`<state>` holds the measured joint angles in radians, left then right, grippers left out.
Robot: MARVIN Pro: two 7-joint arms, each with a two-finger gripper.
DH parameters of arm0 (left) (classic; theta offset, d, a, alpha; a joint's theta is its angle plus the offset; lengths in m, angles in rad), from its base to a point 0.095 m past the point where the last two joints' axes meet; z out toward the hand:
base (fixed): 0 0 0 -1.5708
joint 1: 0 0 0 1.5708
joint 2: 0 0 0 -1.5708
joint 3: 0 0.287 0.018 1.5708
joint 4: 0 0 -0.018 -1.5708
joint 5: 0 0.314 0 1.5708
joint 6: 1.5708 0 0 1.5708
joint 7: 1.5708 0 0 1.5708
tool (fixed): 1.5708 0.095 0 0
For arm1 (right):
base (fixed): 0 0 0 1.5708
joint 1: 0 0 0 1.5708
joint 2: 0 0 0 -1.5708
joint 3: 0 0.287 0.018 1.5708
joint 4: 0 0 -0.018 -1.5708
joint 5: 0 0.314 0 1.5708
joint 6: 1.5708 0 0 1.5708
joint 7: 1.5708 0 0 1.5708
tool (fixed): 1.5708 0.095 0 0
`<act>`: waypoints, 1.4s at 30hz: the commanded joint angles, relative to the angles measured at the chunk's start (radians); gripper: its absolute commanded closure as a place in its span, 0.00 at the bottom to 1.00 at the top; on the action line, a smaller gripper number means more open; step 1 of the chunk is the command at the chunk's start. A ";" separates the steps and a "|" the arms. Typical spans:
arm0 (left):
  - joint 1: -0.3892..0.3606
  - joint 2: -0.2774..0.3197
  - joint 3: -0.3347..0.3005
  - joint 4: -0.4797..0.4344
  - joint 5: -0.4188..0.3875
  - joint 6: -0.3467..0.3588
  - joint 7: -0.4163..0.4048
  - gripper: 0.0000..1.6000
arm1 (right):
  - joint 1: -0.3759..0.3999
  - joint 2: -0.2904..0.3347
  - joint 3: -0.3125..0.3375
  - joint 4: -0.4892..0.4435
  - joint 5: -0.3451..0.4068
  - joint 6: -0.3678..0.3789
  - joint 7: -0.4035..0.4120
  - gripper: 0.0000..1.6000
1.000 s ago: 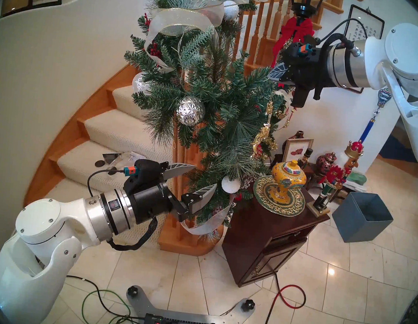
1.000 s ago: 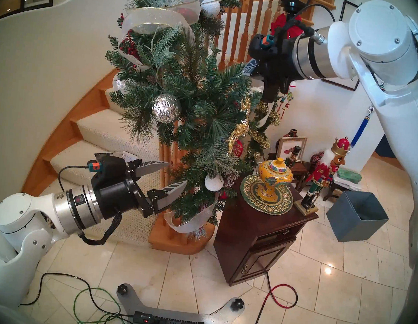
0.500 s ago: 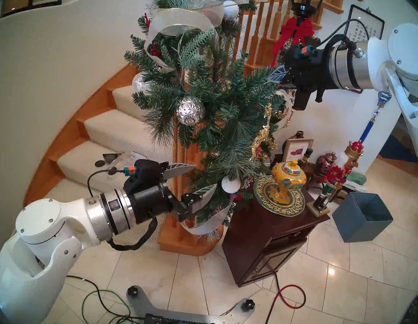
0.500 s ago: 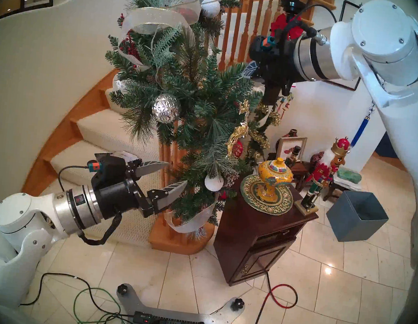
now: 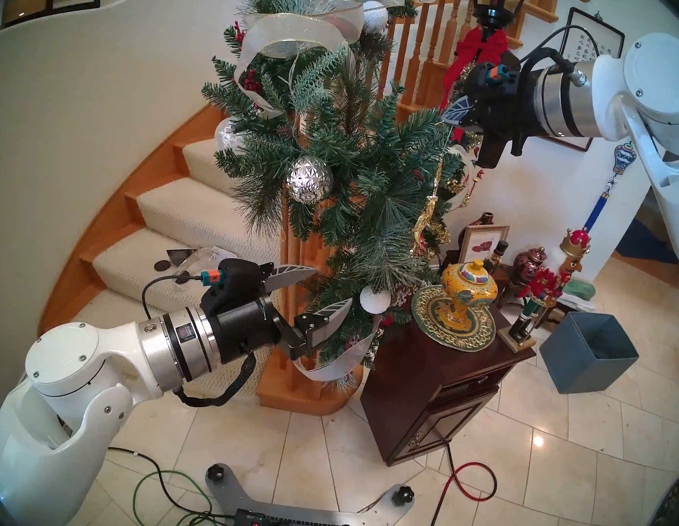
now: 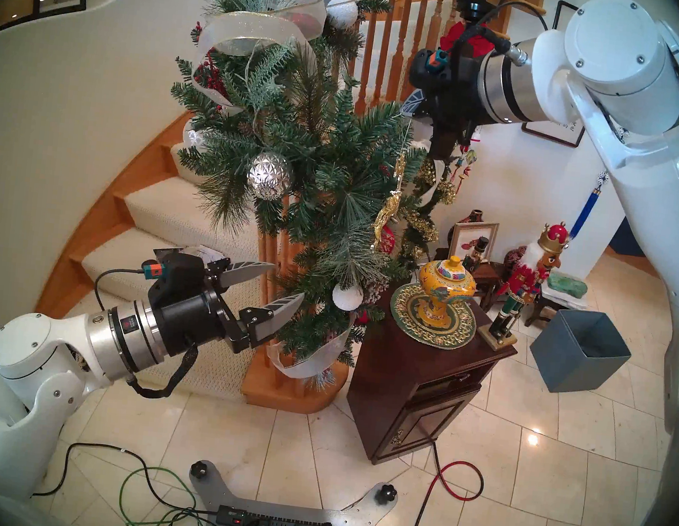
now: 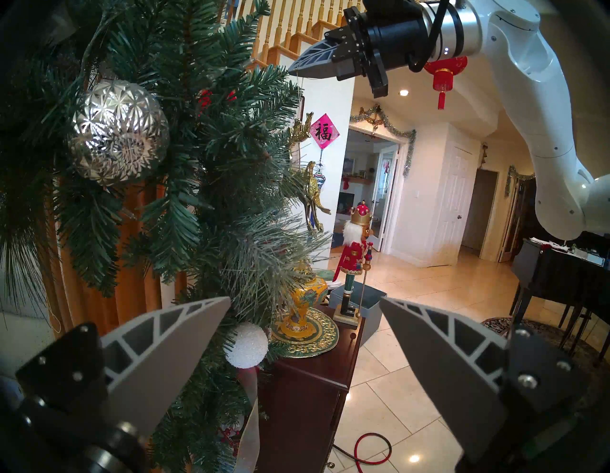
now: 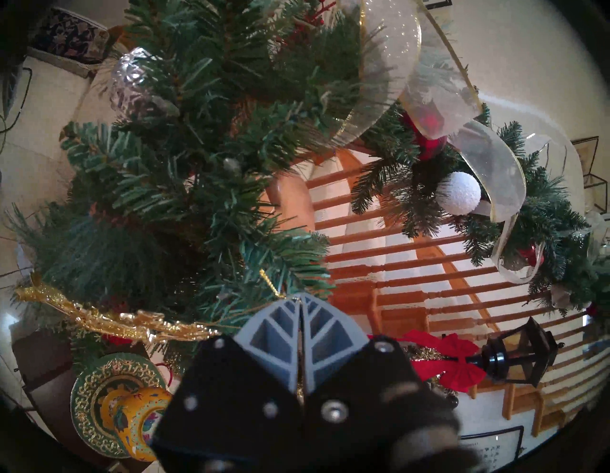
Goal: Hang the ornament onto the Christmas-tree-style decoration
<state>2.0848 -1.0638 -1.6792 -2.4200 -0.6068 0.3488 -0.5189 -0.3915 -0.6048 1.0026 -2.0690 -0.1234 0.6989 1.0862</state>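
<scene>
We see left hand [image 5: 318,287] low at left, fingers spread wide, empty, tips at garland's lower needles. Garland [image 5: 340,164] wraps stair post at centre, silver faceted ball [image 5: 310,179] on its near side, white snowy ball [image 5: 375,299] lower down. Reindeer ornament [image 5: 425,217] dangles edge-on against garland's right flank, above dark wooden cabinet [image 5: 443,376]. Right hand [image 5: 449,115] up high at right, fingers pressed together, pinching ornament's thread [image 5: 446,142].

Reindeer ornaments [image 5: 425,213]: one
Silver faceted balls [image 5: 310,179]: one
White snowy balls [image 5: 375,299]: two
Nutcrackers [image 5: 546,290]: two
Tools [image 5: 314,289]: two
</scene>
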 commanded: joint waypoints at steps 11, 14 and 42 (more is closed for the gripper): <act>-0.001 0.000 -0.001 -0.006 0.000 -0.002 0.000 0.00 | 0.014 -0.010 -0.007 0.016 -0.027 0.005 -0.005 1.00; -0.001 -0.001 -0.001 -0.006 0.000 -0.002 0.000 0.00 | 0.017 -0.014 -0.014 0.024 -0.031 0.008 -0.001 1.00; -0.001 0.000 -0.001 -0.006 0.000 -0.002 0.000 0.00 | 0.032 -0.055 -0.038 0.056 -0.018 -0.019 0.049 1.00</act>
<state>2.0848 -1.0638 -1.6792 -2.4200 -0.6068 0.3488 -0.5189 -0.3730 -0.6519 0.9603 -1.9984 -0.1484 0.6773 1.1270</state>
